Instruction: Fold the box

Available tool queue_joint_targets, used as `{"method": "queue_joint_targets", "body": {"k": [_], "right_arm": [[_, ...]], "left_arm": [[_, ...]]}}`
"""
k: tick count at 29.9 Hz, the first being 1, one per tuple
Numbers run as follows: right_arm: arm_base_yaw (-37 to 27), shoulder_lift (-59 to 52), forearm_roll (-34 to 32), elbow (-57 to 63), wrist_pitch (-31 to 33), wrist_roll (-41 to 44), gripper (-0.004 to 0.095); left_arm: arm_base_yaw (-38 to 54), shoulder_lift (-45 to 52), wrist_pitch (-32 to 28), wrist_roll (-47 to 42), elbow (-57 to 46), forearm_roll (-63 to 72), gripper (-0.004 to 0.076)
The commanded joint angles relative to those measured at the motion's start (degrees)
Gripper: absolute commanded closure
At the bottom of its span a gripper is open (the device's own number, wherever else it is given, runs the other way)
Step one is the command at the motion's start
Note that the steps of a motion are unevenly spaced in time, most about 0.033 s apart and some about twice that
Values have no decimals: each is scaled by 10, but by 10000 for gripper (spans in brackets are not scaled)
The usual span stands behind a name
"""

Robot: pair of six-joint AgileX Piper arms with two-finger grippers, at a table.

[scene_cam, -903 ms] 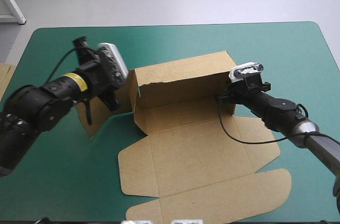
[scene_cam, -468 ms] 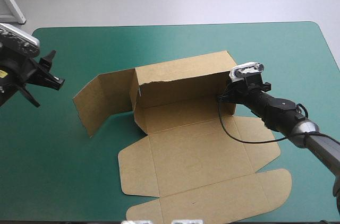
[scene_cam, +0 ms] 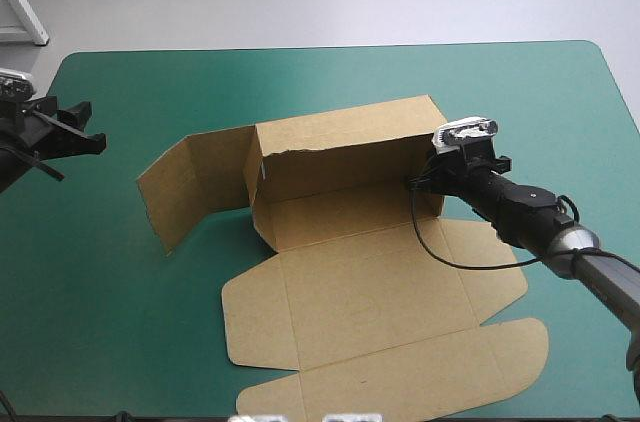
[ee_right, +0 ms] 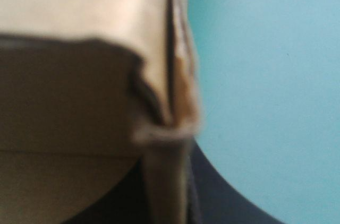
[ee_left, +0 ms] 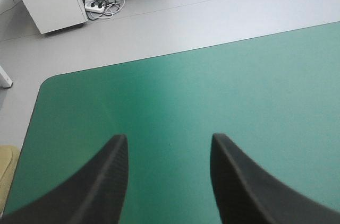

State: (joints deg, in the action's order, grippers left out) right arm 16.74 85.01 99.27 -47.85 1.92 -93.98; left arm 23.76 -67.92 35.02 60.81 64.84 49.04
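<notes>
Status: box mid-table, partly formed. Back wall up. Right end wall up, pinched by R gripper, fingers all but closed on the board. Left end flap splayed outward, not tucked. Lid flat on box's near side. L gripper fingers apart, empty, well left of box over cover. Est. under half done.

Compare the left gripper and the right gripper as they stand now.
The left gripper is open and holds nothing; the right gripper is shut on the box, pinching its raised right wall. The left gripper hangs near the table's left edge over bare teal-green cover, clear of the box; the right gripper touches it. Both have black fin-shaped fingers.
</notes>
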Motion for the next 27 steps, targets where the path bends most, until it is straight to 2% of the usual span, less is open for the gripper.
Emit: {"method": "queue_joint_targets", "body": {"k": [1, 6, 12, 25, 27], "right_arm": [[-4, -11, 37, -12, -11, 13, 910], [-24, -12, 36, -12, -7, 13, 910], [-34, -12, 24, -14, -4, 14, 910], [-34, -12, -17, -51, -19, 29, 909], [-34, -10, -17, -66, 1, 33, 910]], "left_arm": [[7, 15, -49, 14, -11, 54, 375], [7, 15, -97, 28, -76, 73, 375], [7, 14, -94, 122, -112, 180, 375], [6, 14, -93, 123, -112, 194, 375], [6, 14, -90, 123, -112, 203, 375]]}}
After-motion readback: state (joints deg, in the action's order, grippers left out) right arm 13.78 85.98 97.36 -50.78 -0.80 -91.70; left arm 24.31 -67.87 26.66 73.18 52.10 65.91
